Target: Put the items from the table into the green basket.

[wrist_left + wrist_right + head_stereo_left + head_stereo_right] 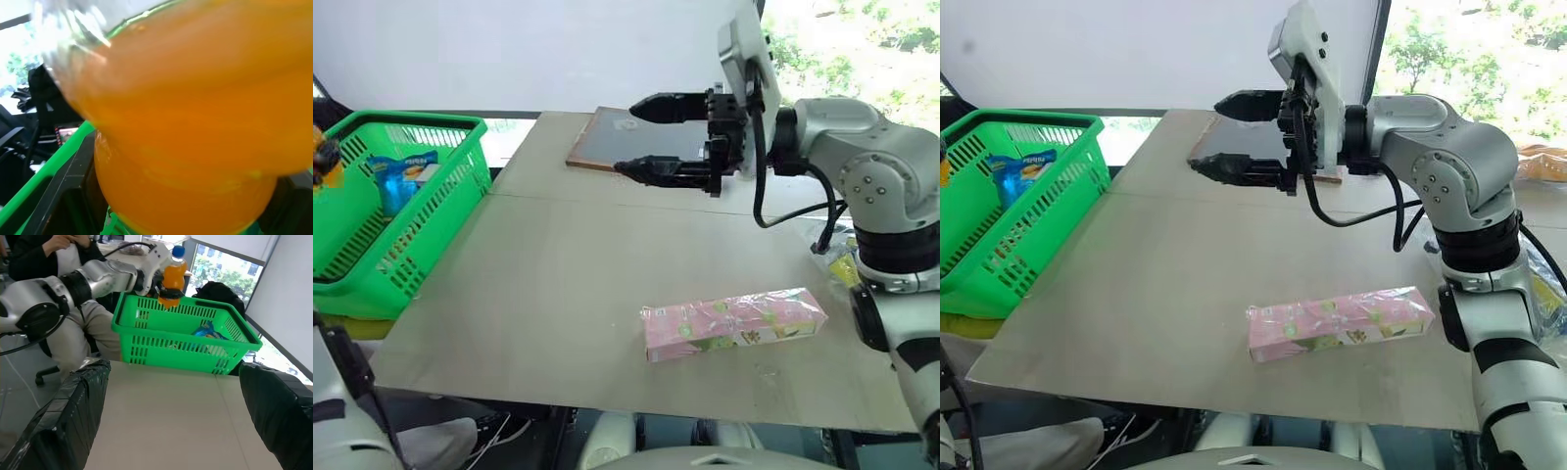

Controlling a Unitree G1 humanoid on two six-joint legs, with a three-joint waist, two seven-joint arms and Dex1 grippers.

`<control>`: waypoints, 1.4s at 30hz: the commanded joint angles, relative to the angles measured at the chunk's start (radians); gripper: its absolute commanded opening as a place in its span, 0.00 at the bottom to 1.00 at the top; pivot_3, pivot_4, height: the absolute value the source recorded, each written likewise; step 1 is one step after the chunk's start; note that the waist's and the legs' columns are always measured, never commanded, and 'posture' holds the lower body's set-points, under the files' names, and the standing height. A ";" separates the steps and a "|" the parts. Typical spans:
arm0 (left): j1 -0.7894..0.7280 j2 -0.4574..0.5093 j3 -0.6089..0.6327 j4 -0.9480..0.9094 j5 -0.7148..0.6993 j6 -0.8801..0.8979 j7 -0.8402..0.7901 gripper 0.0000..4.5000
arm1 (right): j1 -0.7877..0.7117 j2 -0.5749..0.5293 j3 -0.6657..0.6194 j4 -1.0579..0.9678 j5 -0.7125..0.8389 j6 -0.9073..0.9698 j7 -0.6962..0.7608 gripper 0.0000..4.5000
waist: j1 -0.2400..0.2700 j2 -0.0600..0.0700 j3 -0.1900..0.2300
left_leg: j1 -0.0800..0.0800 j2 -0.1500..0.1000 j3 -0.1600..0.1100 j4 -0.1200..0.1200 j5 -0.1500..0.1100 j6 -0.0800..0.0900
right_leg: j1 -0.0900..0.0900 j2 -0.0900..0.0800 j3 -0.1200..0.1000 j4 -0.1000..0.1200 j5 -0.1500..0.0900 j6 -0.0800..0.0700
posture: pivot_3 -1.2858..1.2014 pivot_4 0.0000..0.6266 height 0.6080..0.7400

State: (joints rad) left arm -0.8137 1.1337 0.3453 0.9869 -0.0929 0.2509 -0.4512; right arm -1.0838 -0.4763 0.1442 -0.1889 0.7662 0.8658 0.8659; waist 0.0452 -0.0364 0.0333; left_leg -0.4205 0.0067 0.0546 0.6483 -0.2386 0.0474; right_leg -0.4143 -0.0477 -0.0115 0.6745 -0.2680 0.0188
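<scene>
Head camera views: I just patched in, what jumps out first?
The right gripper hangs wide open above the far side of the table, pointing toward the green basket at the table's left edge. The left gripper holds the orange-drink bottle upright over the basket's rim; a blue snack bag already lies inside. The long pink box lies alone near the table's front edge.

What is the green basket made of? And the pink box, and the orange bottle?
The green basket looks like hard, slightly shiny plastic: one even colour, moulded slots, thick rim. The pink box seems to be card under a clear glossy film, since it glints and crinkles at the ends. The orange bottle in the left gripper looks like clear plastic with a blue plastic cap; light shines through the drink.
</scene>
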 commanded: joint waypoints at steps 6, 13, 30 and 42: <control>-0.021 0.020 -0.045 0.177 0.049 -0.292 -0.052 0.99 | 0.003 0.007 -0.049 -0.048 -0.013 -0.012 -0.022 1.00 | -0.015 -0.002 -0.001 | -0.002 0.000 -0.001 -0.001 0.000 -0.001 | -0.002 -0.001 -0.002 0.000 0.000 0.000 | 0.55 0.00 1.00; -0.019 -0.016 -0.035 0.153 0.022 -0.353 -0.089 0.99 | 0.021 -0.004 -0.063 -0.067 -0.019 0.000 -0.057 1.00 | -0.039 -0.002 -0.002 | -0.002 0.000 -0.001 -0.001 0.000 0.000 | -0.002 -0.002 -0.002 0.002 0.000 0.000 | 0.55 0.00 1.00; 0.418 -0.306 -0.279 -1.334 -0.467 0.488 -0.314 0.99 | 0.464 -0.377 -0.259 -0.314 0.052 0.051 0.059 1.00 | -0.063 0.003 -0.002 | -0.002 -0.003 0.000 0.002 0.002 0.007 | 0.000 -0.005 -0.003 0.003 0.000 0.000 | 0.51 0.00 1.00; 0.091 -0.390 -0.710 -1.338 -0.610 0.993 -0.450 0.99 | 1.019 -0.560 -0.739 -0.573 0.268 0.135 0.113 1.00 | -0.094 0.024 0.002 | 0.029 0.004 -0.002 0.004 0.000 0.010 | 0.034 0.012 0.000 -0.007 -0.003 -0.002 | 0.43 0.06 1.00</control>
State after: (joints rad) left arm -0.6947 0.7597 -0.3367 -0.3737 -0.7049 1.2087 -0.8925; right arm -0.0676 -1.0281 -0.5285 -0.7244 0.9970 0.9967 0.9891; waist -0.0487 -0.0129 0.0356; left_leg -0.3911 0.0108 0.0531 0.6517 -0.2385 0.0580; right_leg -0.3800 -0.0348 -0.0106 0.6656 -0.2714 0.0182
